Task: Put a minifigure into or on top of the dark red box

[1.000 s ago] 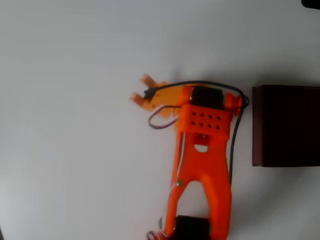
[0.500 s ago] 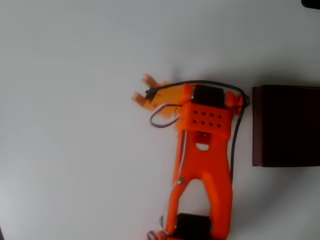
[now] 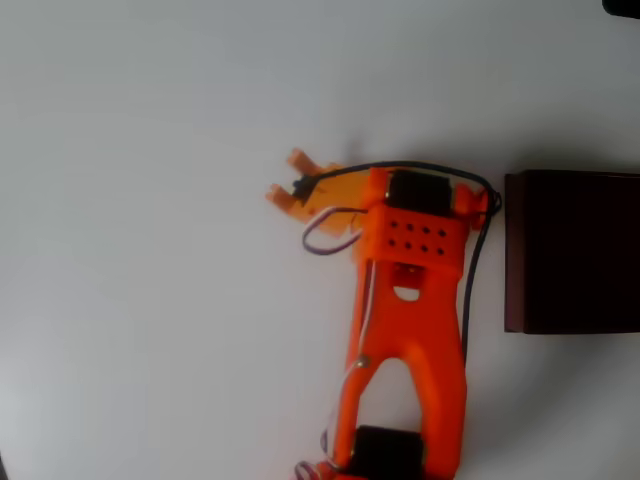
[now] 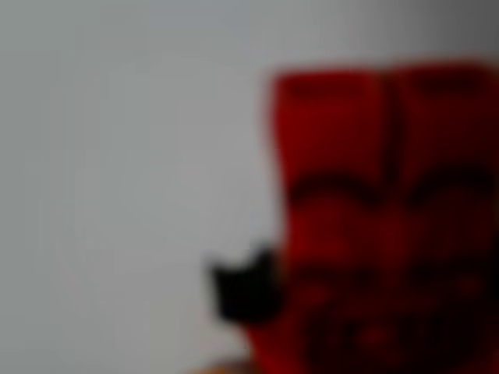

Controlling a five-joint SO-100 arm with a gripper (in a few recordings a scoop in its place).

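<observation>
One dark red box (image 3: 572, 252) sits on the white worktop (image 3: 150, 300) at the right edge of the overhead view, cut off by the frame; its top looks very dark and nothing can be made out in or on it. One orange arm (image 3: 408, 330) reaches up from the bottom edge, and its gripper (image 3: 285, 180) points down, left of the box and well apart from it. The two orange prongs at the left are part of the wrist camera's mount, with a small dark plug between them; the jaws are hidden beneath the arm, and whether they grip anything cannot be told from above. In the wrist view one minifigure (image 4: 382, 226), bright red with dark markings, looms very close and blurred against the pale worktop, a small black part (image 4: 243, 287) at its lower left.
</observation>
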